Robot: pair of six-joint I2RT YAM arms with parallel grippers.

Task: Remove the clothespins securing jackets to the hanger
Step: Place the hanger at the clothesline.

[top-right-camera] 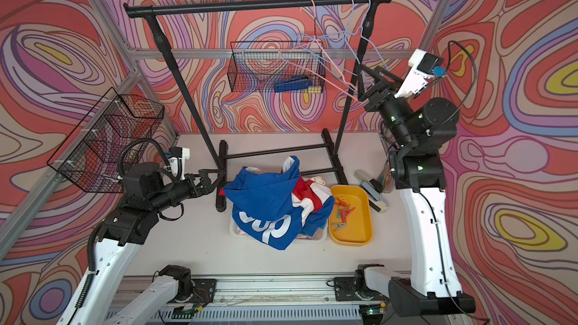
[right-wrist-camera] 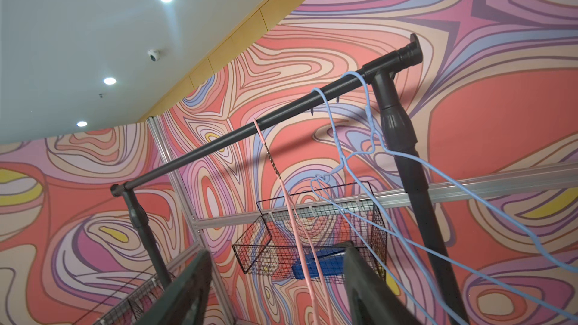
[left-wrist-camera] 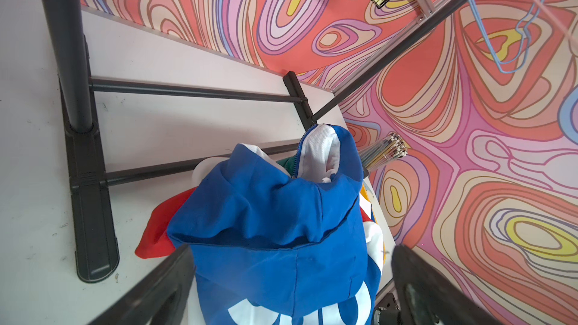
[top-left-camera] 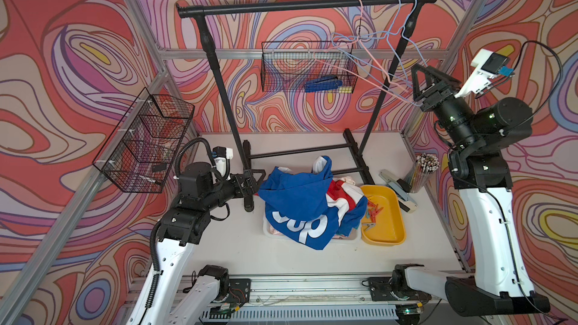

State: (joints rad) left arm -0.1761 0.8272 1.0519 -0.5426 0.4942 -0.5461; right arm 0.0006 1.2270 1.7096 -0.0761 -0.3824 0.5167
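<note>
In a top view, small coral, teal and grey plastic clothespins (top-left-camera: 373, 211) lie in a yellow plastic tray (top-left-camera: 389, 220), with the crumpled jackets (top-left-camera: 297, 201) heaped just beside it on the tabletop (top-left-camera: 219, 245).

Left wrist view: the left tool (left-wrist-camera: 291, 264) is spread, with blue jacket cloth beyond its empty jaws.

Right wrist view: the right tool (right-wrist-camera: 278, 264) is spread around a pink wire hanger (right-wrist-camera: 297, 229).

A wire basket (top-left-camera: 281, 70) holding a blue stapler (top-left-camera: 322, 84) hangs behind the black rack (top-left-camera: 306, 3); a yellow tray (top-left-camera: 387, 217) sits beside its foot.

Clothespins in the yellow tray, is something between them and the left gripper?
Yes. The heap of jackets lies between the open left gripper and the yellow tray holding the clothespins.
</note>
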